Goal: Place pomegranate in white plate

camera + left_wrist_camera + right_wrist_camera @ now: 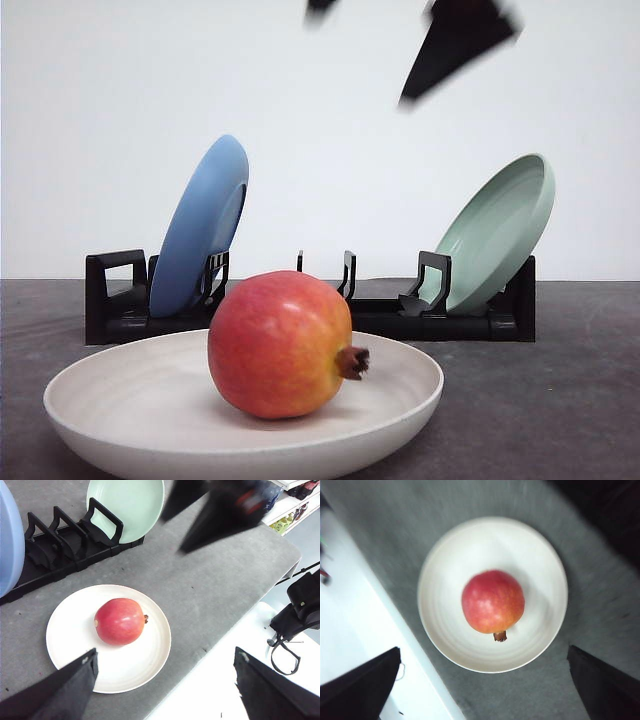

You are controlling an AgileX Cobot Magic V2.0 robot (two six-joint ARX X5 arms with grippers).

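Note:
The pomegranate [282, 344] is red with a yellow blush and lies in the middle of the white plate [110, 400], its brown crown pointing right. In the left wrist view the pomegranate [120, 621] rests on the white plate [75, 645], and my left gripper [166, 655] hangs open well above it and nearer the table's edge. The right wrist view looks straight down on the pomegranate [493, 601] in the white plate [445, 565]. My right gripper [482, 650] is open high above it, holding nothing. Its blurred black fingers [455, 50] show at the top of the front view.
Behind the plate stands a black dish rack [115, 300] holding a blue plate [205, 225] on the left and a pale green plate [500, 230] on the right. The grey table's edge [215, 645] runs close to the white plate.

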